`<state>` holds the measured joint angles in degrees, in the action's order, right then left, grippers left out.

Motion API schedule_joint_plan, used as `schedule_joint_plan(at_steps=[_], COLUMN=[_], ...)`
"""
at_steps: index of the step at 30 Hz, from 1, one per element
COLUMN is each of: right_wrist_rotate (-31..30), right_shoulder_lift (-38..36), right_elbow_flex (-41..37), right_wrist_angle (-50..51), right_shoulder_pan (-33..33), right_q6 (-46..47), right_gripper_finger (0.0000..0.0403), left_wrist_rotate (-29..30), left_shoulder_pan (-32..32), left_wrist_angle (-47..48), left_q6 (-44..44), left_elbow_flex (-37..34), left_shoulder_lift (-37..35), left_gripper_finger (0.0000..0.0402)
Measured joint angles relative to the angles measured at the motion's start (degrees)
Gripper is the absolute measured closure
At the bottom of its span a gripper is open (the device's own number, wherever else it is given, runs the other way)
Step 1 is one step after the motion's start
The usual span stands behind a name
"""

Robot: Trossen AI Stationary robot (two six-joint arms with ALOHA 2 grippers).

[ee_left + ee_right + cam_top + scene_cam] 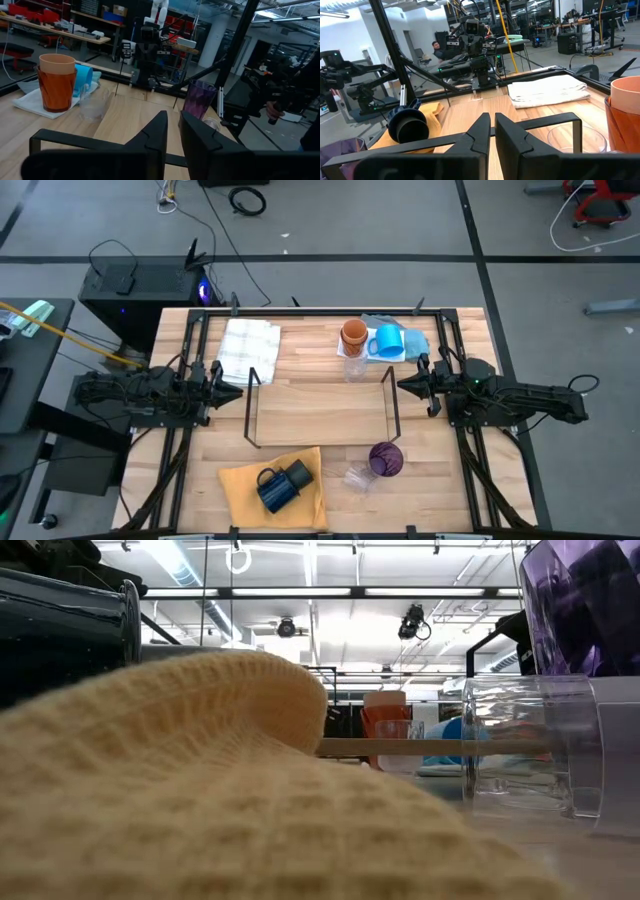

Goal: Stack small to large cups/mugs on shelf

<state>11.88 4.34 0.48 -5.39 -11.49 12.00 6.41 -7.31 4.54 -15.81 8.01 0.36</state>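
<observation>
1. Cups nearest the front edge of the tabletop (330, 465): a dark navy mug (277, 491) and a black cup (297, 473) lie on a yellow cloth (240, 485); beside them a purple cup (386, 459) stands just by a tipped clear glass (358, 477).
2. The shelf (320, 410) sits mid-tabletop with nothing on its board.
3. The left end effector (238, 391) hovers at the shelf's left end, fingers pressed nearly together, pinching nothing.
4. The right end effector (402, 384) hovers at the shelf's right end, fingers likewise nearly together and empty.
5. Farther back, stacked orange cups (354, 336) and a bright blue mug (389, 342) cluster on a white cloth over a blue one, with a second clear glass (353, 367) on the bare tabletop in front; another white cloth (247, 346) lies to their left.
</observation>
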Motion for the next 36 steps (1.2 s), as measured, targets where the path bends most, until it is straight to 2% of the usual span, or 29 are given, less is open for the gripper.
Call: schedule_joint_plan(at_steps=[14,19,25,36], right_wrist_rotate=[0.00,-1.82,-6.30,-7.37], right_shoulder_lift=[0.02,0.70,9.15,38.97], right_elbow_flex=[-0.01,3.67,15.85,49.89], right_wrist_angle=[-1.18,-2.93,-1.85,7.30], right_shoulder_pan=[0.00,0.01,-0.01,-0.50], right_q6=[-0.06,1.84,3.30,5.77], right_gripper_finger=[0.0369,0.0369,0.0369,0.0369], left_wrist_rotate=[-0.02,-0.02,-0.02,-0.02], left_shoulder_pan=[0.00,0.00,0.00,0.00], left_wrist_angle=[0.00,0.00,-0.01,0.00], left_q6=[-0.04,0.00,-0.04,-0.02], left_elbow_flex=[0.00,0.00,0.00,0.02], left_shoulder_lift=[0.00,0.00,-0.02,-0.02], left_gripper_finger=[0.0344,0.0343,0.0351,0.0340])
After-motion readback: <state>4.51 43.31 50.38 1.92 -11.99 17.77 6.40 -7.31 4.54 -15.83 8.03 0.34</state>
